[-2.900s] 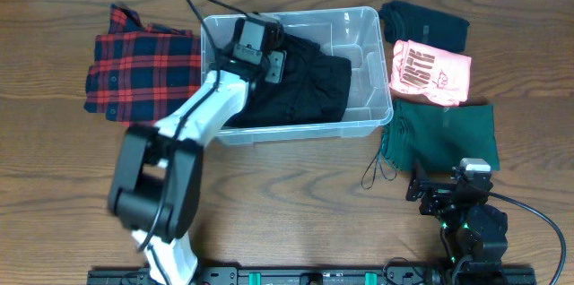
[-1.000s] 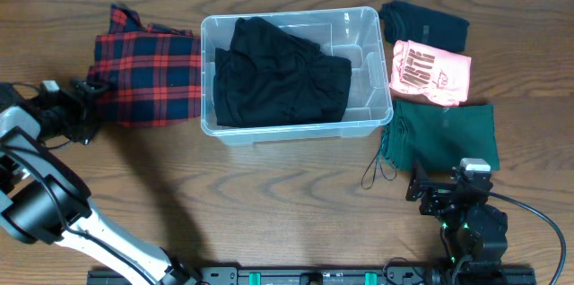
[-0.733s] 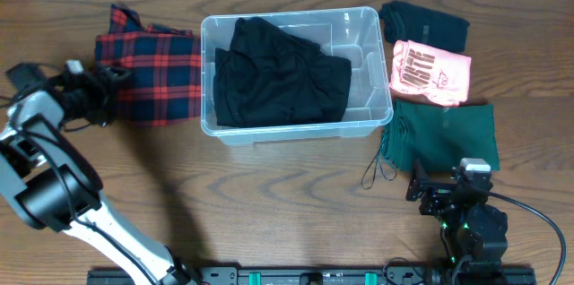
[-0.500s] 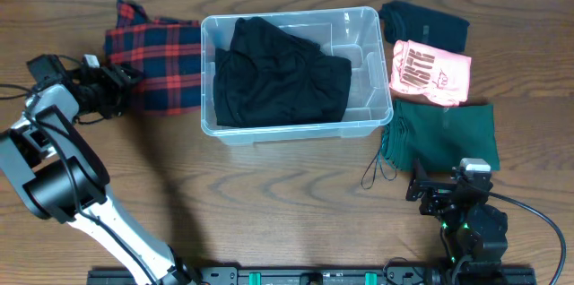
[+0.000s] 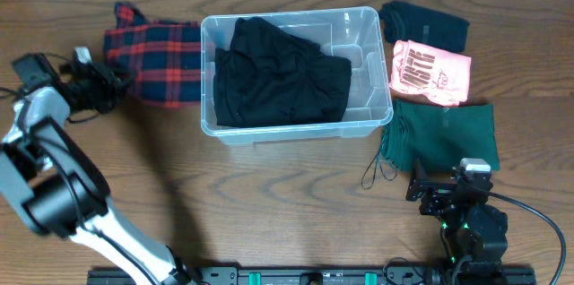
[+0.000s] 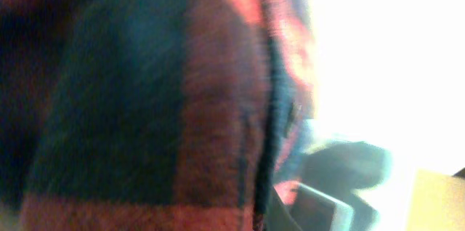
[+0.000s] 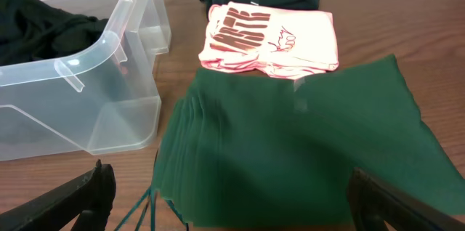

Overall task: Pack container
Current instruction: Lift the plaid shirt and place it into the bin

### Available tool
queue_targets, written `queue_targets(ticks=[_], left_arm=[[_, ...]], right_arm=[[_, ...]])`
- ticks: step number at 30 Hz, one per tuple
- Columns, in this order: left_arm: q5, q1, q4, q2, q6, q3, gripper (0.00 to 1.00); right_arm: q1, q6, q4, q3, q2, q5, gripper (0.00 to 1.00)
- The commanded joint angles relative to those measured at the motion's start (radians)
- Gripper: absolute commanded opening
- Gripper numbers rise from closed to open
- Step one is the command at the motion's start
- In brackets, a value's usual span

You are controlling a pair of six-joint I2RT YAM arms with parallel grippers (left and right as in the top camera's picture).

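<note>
Left gripper [image 5: 109, 86] sits at the left edge of the red-and-black plaid shirt [image 5: 161, 61]. Its wrist camera is filled with blurred plaid [image 6: 145, 115], and the fingers are nearly shut, pinching the shirt. Just right of the shirt stands the clear container [image 5: 366, 70], holding a black garment [image 5: 278, 74]. Beyond it lie a folded black cloth [image 5: 423, 23], a pink printed T-shirt [image 5: 430, 72] and a folded green cloth [image 5: 444, 133]. Right gripper [image 7: 232, 202] hovers near the green cloth with fingers spread wide, holding nothing.
</note>
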Motion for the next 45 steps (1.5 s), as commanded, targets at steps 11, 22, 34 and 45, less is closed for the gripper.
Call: queue_targets(ticks=[11,22,34,45], left_arm=[[-0.026,-0.106,0.025,-0.752,-0.173,0.028,0.06],[-0.34,-0.674,0.089,-0.784,-0.17,0.028,0.06],[-0.348,-1.028,0.614,-0.457,-0.166,0.028,0.06],[-0.441,-1.036,0.108,-0.394,-0.117,0.027,0.06]], right_arm=[[0.006,0.01,-0.002,-0.002,-0.005,0.0,0.99],[0.006,0.01,-0.002,-0.002,-0.005,0.0,0.99],[0.006,0.01,-0.002,-0.002,-0.005,0.0,0.99],[0.006,0.01,-0.002,-0.002,-0.005,0.0,0.99]])
